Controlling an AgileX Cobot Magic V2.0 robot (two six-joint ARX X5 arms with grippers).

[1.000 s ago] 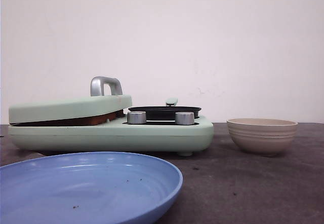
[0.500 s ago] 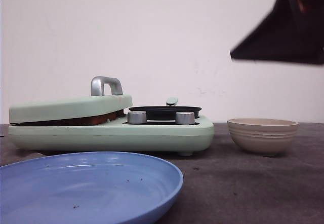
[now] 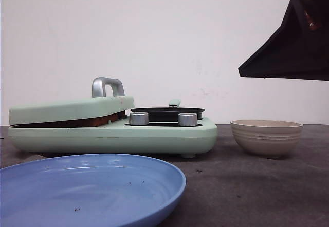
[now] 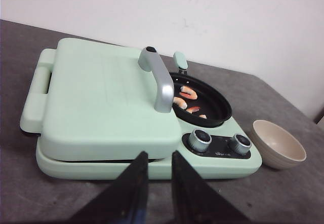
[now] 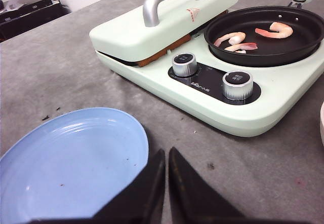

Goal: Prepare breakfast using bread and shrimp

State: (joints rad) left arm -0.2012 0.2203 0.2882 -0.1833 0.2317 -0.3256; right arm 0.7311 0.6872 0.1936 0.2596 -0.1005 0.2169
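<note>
Three pink shrimp point(image 5: 230, 38) lie in the black pan point(image 5: 263, 51) on the mint-green breakfast maker point(image 3: 154, 134); the left wrist view also shows the shrimp point(image 4: 188, 93). The maker's lid point(image 4: 101, 97) is down, and a brown crust edge of the bread point(image 5: 164, 50) shows in the gap beneath it; the rest is hidden. My left gripper point(image 4: 159, 154) hovers in front of the maker, open by a narrow gap and holding nothing. My right gripper point(image 5: 166, 150) is shut and empty, above the table beside the blue plate point(image 5: 71, 163). It hangs high at the right in the front view point(image 3: 244, 73).
A beige bowl point(image 3: 266, 137) stands to the right of the maker and looks empty in the left wrist view point(image 4: 277, 144). Two silver knobs point(image 5: 185, 64) sit on the maker's front. The lid carries a metal handle point(image 4: 161, 84). Dark equipment point(image 5: 30, 6) lies beyond the table's far edge.
My right arm has come into the front view at the top right and has dropped a little since half a second ago. Maker, bowl and plate have not moved.
</note>
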